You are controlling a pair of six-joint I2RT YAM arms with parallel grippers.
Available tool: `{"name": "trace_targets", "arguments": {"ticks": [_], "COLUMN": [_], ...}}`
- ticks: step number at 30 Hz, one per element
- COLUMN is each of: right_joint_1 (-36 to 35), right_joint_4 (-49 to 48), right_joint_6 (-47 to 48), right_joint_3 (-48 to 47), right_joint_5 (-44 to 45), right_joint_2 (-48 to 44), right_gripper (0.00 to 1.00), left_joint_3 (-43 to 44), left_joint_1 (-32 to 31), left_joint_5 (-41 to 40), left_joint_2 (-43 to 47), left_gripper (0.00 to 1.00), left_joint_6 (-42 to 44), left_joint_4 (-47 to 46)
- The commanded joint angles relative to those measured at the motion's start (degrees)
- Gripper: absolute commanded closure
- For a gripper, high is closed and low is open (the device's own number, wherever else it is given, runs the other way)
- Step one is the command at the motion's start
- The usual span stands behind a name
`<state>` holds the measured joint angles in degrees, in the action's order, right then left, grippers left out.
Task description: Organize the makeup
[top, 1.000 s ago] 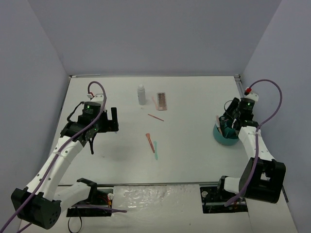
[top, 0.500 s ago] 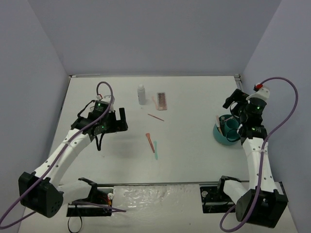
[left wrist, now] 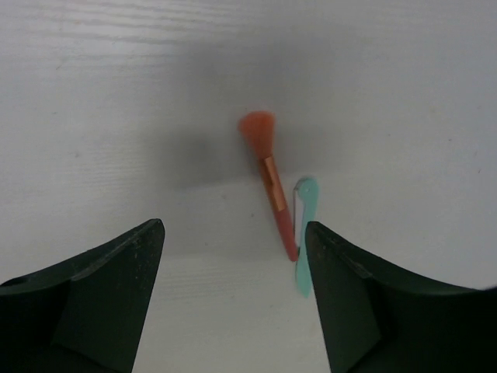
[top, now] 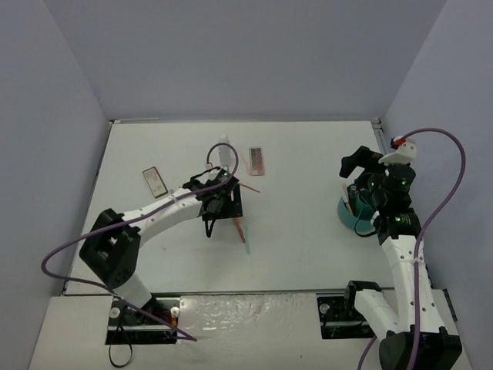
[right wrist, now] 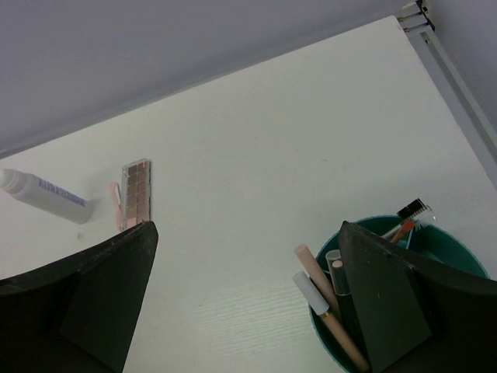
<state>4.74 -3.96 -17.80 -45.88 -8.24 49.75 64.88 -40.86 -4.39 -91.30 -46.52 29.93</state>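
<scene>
Left fingers (left wrist: 93,303) parted wide and empty over the middle of the surface (top: 308,254), framing an orange-pink brush (left wrist: 268,183) just beside a teal stick (left wrist: 304,233). Right fingers (right wrist: 85,303) likewise wide, holding nothing, above the round teal tub (right wrist: 443,241) of sticks by the right edge. Whitish bottle (top: 225,146) and one palette (top: 256,160) near the far edge; second palette (top: 155,181) toward the left edge.

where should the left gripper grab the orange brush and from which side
Probably the upper handle of the orange brush, just below the ferrule, coming straight down with the left gripper and closing across the shaft. It lies flat, and the teal stick crowds its tail end.
</scene>
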Motion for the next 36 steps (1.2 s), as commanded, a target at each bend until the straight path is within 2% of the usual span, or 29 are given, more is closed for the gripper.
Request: {"name": "trace_targets", "arguments": {"ticks": [1, 8, 16, 27, 32, 36], "right_joint_1": [-2.6, -5.94, -7.24, -7.38, -7.38, -7.38], "right_joint_4": [-2.89, -2.63, -2.63, -2.72, -2.45, -2.22], "right_joint_6": [2.42, 4.41, 4.59, 4.52, 4.52, 4.51], "right_joint_3": [1.19, 2.29, 2.77, 3.08, 2.91, 2.18], "right_joint_5": [2.64, 7.31, 8.07, 8.02, 7.02, 3.42], "right_joint_2": [-1.02, -3.24, -3.25, -3.64, -3.7, -3.61], "right_gripper": [0.0, 0.0, 0.0, 0.0, 0.0, 0.0], "left_joint_3": [6.79, 9.72, 5.17, 2.06, -1.22, -2.68], "left_joint_1": [-3.48, -5.62, -6.08, -6.25, -6.34, -7.24], "left_joint_5": [-4.17, -6.24, -7.1, -6.5, -7.38, -8.86], "left_joint_2": [-5.52, -11.55, -11.02, -11.35, -8.3, -3.56], "left_gripper": [0.34, 0.47, 0.63, 0.78, 0.99, 1.0], "left_joint_6": [-6.36, -8.04, -10.23, -10.06, -9.38, -6.95], "left_joint_4": [-2.34, -0.18, -0.55, -1.19, -0.85, -1.39]}}
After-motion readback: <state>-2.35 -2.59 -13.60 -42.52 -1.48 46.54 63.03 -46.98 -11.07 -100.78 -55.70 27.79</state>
